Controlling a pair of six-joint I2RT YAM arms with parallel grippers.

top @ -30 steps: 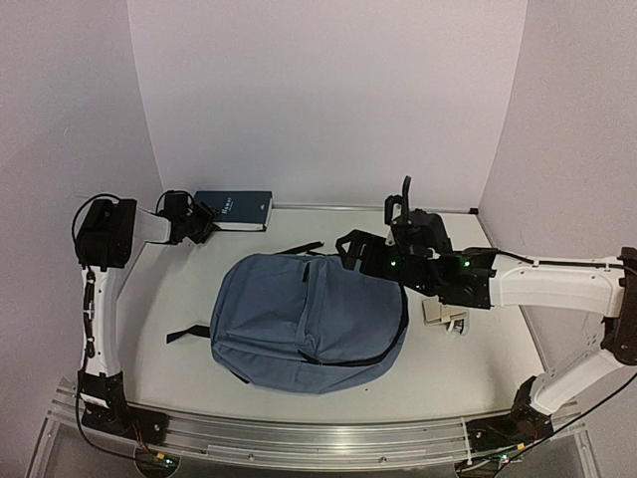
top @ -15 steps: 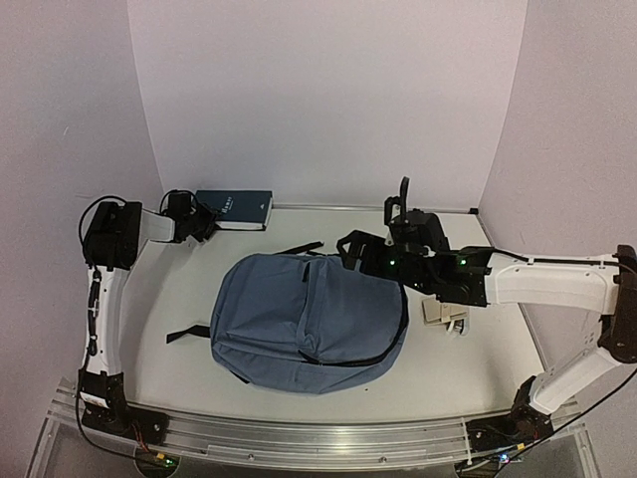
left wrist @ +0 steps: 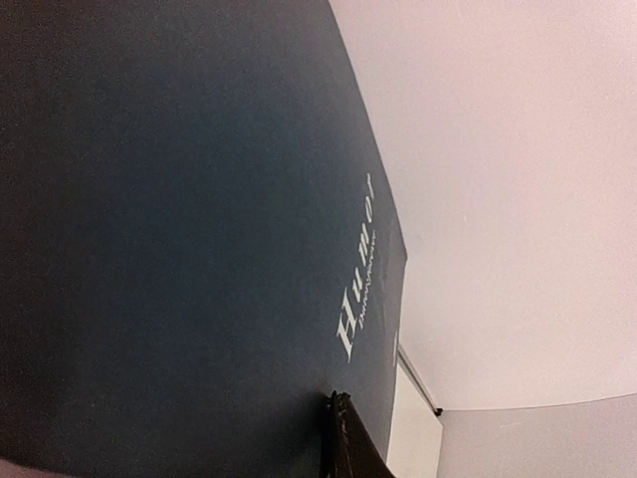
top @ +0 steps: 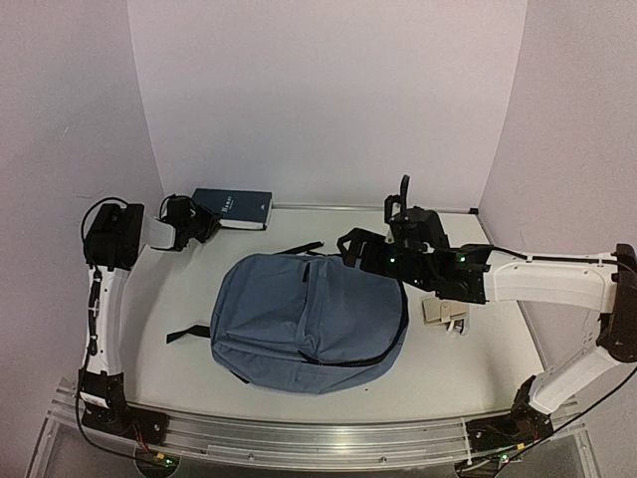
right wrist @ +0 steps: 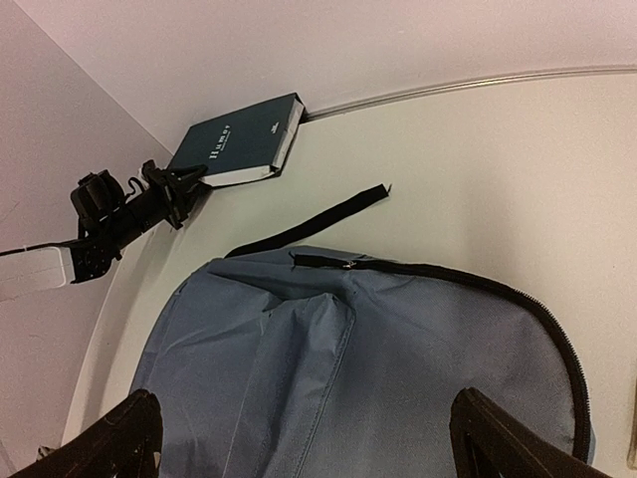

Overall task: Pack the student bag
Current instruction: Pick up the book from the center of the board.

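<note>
Your left arm has moved slightly further in toward the book, the left gripper (top: 204, 224) at the corner of the book (top: 237, 208); whether it pinches the cover cannot be made out. The student bag (top: 309, 324) lies flat mid-counter (top: 468, 368), soft and floppy, probably best taken by its zipper edge. Your right gripper (top: 350, 249) hovers over it, spread wide.

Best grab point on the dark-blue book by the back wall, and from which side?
Grip the book at its near-left corner, coming from the left with jaws above and below the cover. It lies flat along the back wall, so the far side is blocked. That corner faces the left arm, and the left tool sits right there.
</note>
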